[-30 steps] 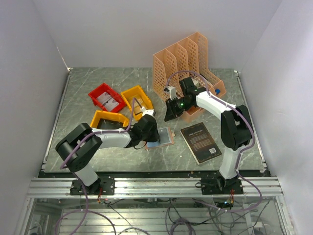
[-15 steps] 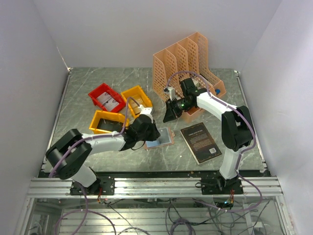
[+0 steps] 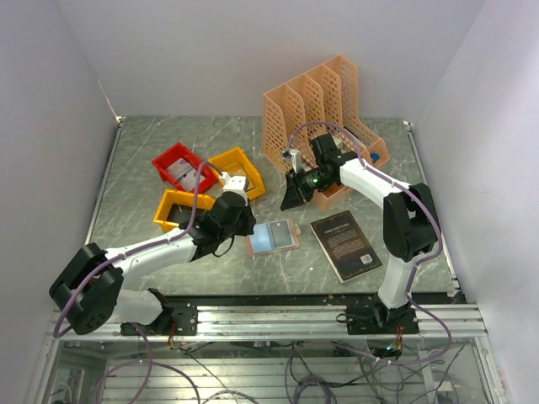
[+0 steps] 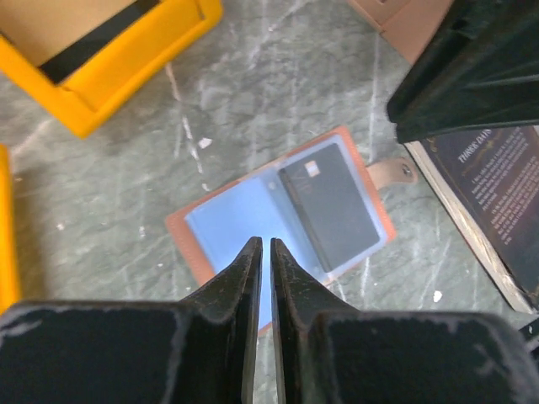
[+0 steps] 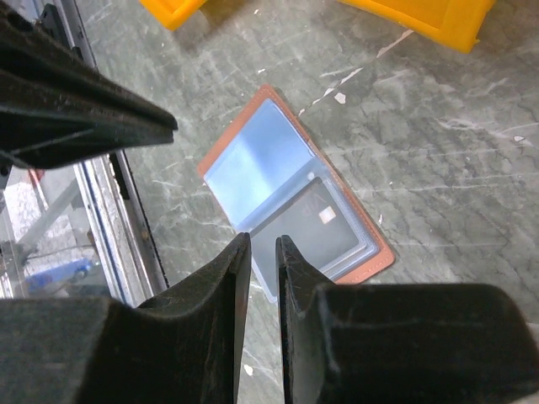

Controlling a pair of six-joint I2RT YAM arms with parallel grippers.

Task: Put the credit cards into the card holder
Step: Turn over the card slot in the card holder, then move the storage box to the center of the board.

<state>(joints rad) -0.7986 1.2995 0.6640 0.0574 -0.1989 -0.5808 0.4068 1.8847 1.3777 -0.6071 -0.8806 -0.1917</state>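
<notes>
Card holder (image 4: 227,231) lying open on the table (image 4: 278,76), just past the tips of the left jaws and the right jaws, both pairs almost together, nothing in them, one dark card (image 4: 333,206) tucked inside it

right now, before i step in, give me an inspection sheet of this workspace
surface: dark marbled table, few white specks
card holder: lies open flat, blue-grey inside up
credit cards: one dark card in the holder's right half; a tan black-striped piece in the far yellow bin
clutter: red bin, near yellow bin, peach file organizer, black book
left tool: nearly shut, nothing seen in it, pointed at the holder
right tool: same, nearly shut, nothing seen in it
cables: purple cable along each arm; loose wiring below the front rail
surroundings: plain white walls
</notes>
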